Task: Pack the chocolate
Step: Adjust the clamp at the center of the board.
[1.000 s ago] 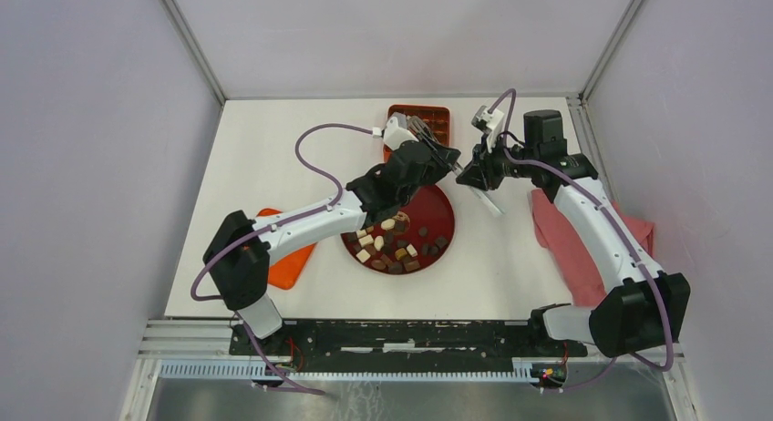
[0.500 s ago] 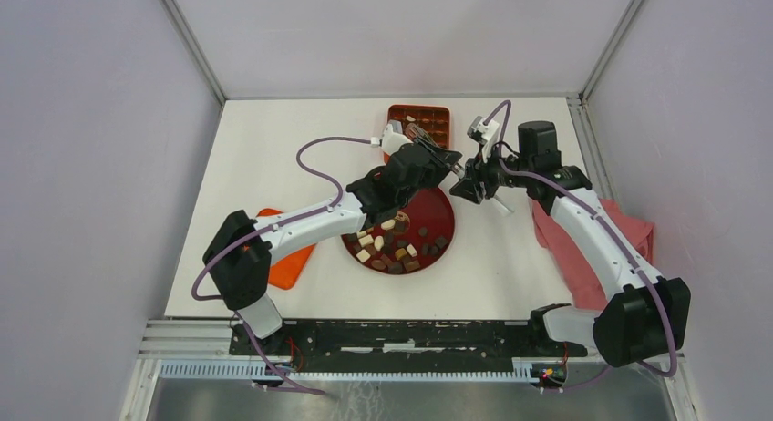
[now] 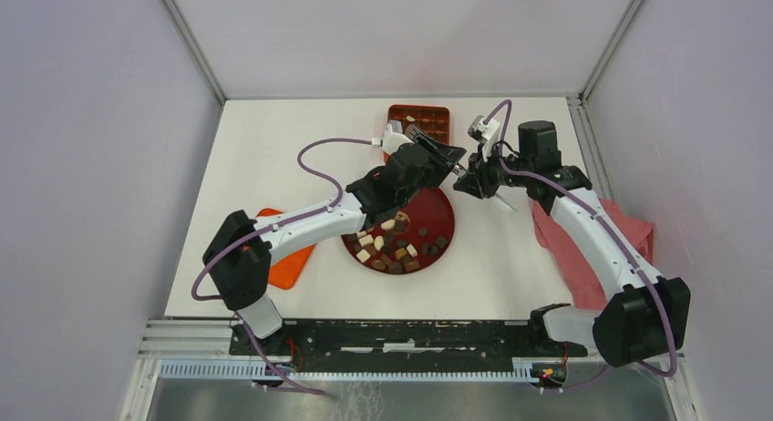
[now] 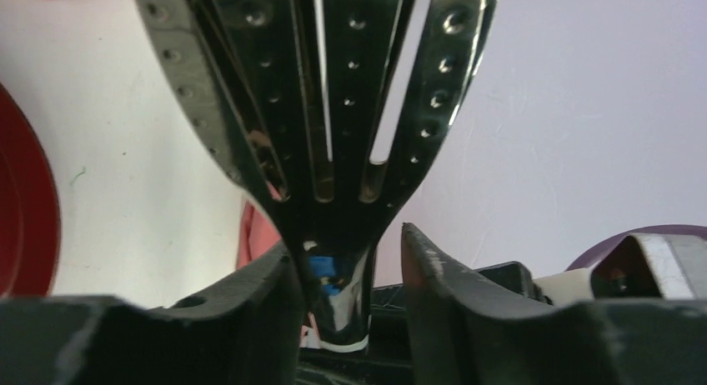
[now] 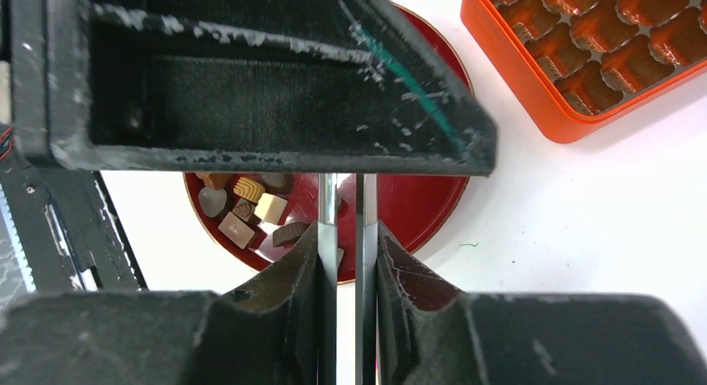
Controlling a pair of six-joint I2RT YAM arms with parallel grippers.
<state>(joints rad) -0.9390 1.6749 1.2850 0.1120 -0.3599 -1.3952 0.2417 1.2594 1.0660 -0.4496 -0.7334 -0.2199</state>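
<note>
The chocolate (image 3: 392, 243) lies piled on the near-left part of a round red plate (image 3: 443, 211); the right wrist view also shows the chocolate (image 5: 250, 210) on the plate (image 5: 421, 210). Both grippers meet above the plate's far edge around shiny slotted metal tongs (image 4: 325, 110). My left gripper (image 4: 346, 243) is open: the tongs' neck rests against one finger, with a gap to the other. My right gripper (image 5: 346, 235) is shut on the tongs' two thin arms (image 5: 328, 206). From above, the left gripper (image 3: 447, 159) and the right gripper (image 3: 468, 179) nearly touch.
A square orange box (image 3: 428, 120) with gridded compartments stands behind the plate, seen also at the top right of the right wrist view (image 5: 584, 60). A pink cloth (image 3: 592, 239) lies at the right. An orange lid (image 3: 293, 257) lies under the left arm.
My right gripper moved down slightly beside the left gripper, opened, then shut on the tongs. The left jaws have widened off the tongs.
</note>
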